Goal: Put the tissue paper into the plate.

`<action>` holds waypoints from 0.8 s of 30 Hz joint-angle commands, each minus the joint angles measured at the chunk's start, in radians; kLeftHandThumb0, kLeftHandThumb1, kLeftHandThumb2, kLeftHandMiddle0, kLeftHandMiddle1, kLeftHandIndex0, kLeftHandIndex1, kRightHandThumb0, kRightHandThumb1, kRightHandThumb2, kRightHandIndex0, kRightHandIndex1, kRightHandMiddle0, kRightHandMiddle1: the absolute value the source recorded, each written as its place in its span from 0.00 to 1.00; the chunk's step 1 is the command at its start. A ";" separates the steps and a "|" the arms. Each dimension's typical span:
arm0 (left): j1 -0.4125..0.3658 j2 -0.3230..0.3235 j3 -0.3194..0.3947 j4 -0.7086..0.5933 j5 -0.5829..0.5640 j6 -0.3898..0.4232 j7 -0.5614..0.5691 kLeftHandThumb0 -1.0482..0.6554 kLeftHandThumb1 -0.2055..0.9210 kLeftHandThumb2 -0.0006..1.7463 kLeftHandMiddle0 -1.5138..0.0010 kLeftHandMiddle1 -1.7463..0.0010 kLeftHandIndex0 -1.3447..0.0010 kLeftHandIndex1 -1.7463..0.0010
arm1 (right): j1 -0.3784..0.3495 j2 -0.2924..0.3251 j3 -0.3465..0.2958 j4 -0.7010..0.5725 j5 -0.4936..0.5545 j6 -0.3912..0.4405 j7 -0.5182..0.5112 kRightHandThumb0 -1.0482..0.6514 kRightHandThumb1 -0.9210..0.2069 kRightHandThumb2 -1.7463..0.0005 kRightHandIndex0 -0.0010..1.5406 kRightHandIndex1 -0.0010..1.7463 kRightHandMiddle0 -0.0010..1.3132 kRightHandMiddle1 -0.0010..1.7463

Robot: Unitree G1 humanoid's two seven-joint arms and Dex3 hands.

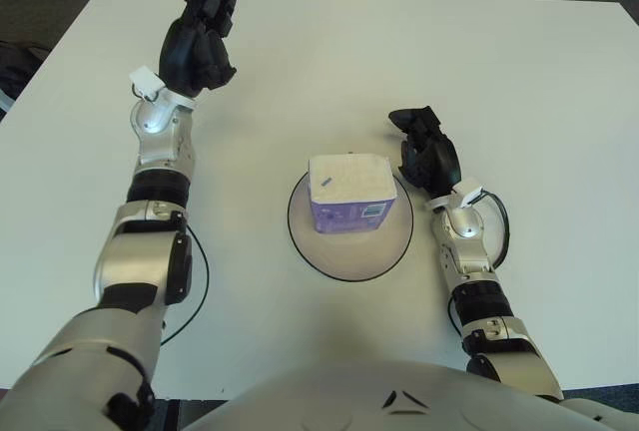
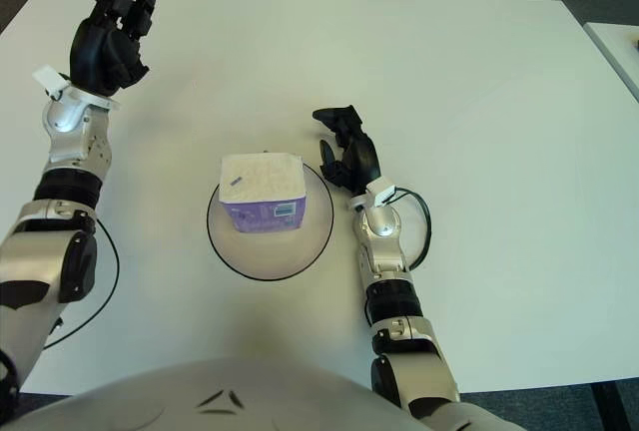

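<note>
Purple tissue paper (image 1: 348, 193) sits on the plate (image 1: 305, 238), just left of the empty, loosely spread right robot hand (image 1: 427, 151).

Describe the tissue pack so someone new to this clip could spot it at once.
On the white table, look near the middle for a round white plate with a thin dark rim. The tissue pack sits on its far half, just left of the right hand. It is a boxy block with a white top and purple printed front, the only coloured thing there.
</note>
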 commanded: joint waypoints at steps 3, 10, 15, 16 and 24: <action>0.254 -0.087 0.028 -0.129 0.070 0.018 0.158 0.01 1.00 0.59 0.92 0.99 1.00 0.68 | 0.224 -0.002 -0.004 0.225 0.003 0.056 0.008 0.25 0.00 0.65 0.24 0.36 0.08 0.66; 0.393 -0.145 0.005 -0.305 0.092 0.138 0.236 0.10 1.00 0.58 0.91 0.99 1.00 0.67 | 0.233 0.003 0.001 0.211 0.004 0.059 0.013 0.25 0.00 0.65 0.23 0.36 0.08 0.65; 0.504 -0.190 -0.011 -0.379 0.124 0.175 0.275 0.19 1.00 0.55 0.90 0.98 1.00 0.69 | 0.237 0.005 0.007 0.205 0.001 0.061 0.011 0.24 0.00 0.65 0.23 0.36 0.10 0.66; 0.529 -0.200 -0.016 -0.386 0.132 0.173 0.279 0.19 1.00 0.55 0.90 0.98 1.00 0.69 | 0.238 0.005 0.008 0.205 0.001 0.061 0.011 0.23 0.00 0.65 0.23 0.36 0.10 0.66; 0.660 -0.236 -0.040 -0.397 0.192 0.172 0.288 0.26 1.00 0.54 0.87 0.97 1.00 0.70 | 0.237 0.006 0.011 0.207 0.000 0.061 0.011 0.23 0.00 0.65 0.23 0.35 0.11 0.66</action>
